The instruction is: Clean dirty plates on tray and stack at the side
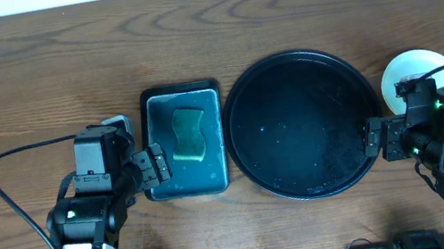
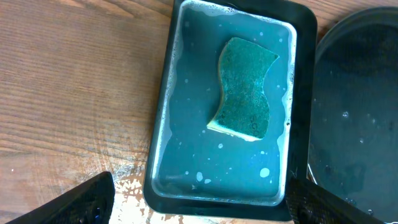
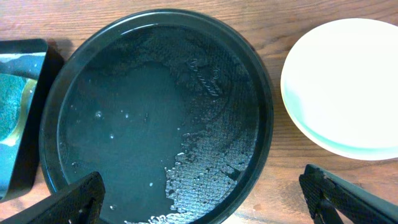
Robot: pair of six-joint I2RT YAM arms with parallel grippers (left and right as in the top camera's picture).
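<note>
While both arms sat at the near side of the table (image 1: 17, 86), the tray (image 1: 294, 121) lay in the middle, its floor wet with a film of water and scattered droplets. The plates (image 1: 407, 71) stood on the table just beside the tray's right rim, stacked, the top one pale and clean. A layered rim showed at the stack's near edge, but I could not tell how many plates it held. The right gripper (image 1: 372, 140) hovered at the tray's right rim, near the plates, jaws spread wide and holding nothing. The left gripper (image 1: 154, 166) hung at the left near corner of the small tray (image 1: 213, 178), jaws likewise wide apart. The sponge (image 1: 189, 133) lay in that small tray's soapy water.
</note>
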